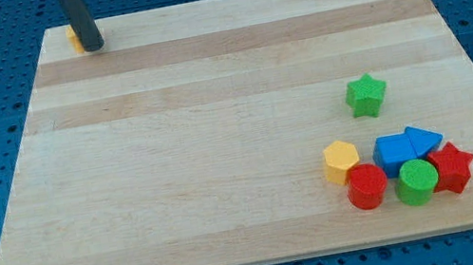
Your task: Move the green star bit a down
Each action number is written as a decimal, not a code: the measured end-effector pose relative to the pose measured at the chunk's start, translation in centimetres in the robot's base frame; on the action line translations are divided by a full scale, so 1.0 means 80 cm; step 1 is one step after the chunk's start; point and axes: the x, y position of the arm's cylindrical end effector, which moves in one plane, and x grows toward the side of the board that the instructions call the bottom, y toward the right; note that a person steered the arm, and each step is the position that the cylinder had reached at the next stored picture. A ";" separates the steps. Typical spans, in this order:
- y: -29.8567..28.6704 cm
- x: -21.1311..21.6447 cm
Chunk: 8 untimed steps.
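Though unlabelled, green star [366,94] alone.

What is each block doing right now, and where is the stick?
green star: flat, alone, above the cluster.
yellow block: at cluster's left.
blue blocks: two, touching.
red cylinder: upright.
green cylinder: upright.
red star: at cluster's right.
orange block: top-left corner, partly hidden.
my tip: beside the orange block, far from the star.

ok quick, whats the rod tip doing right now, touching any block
My tip: no pincer, holds nothing; at the view's top left, against a small orange block, far from the green star.
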 end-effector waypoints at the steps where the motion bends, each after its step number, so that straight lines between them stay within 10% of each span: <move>1: -0.001 -0.002; 8: 0.055 0.131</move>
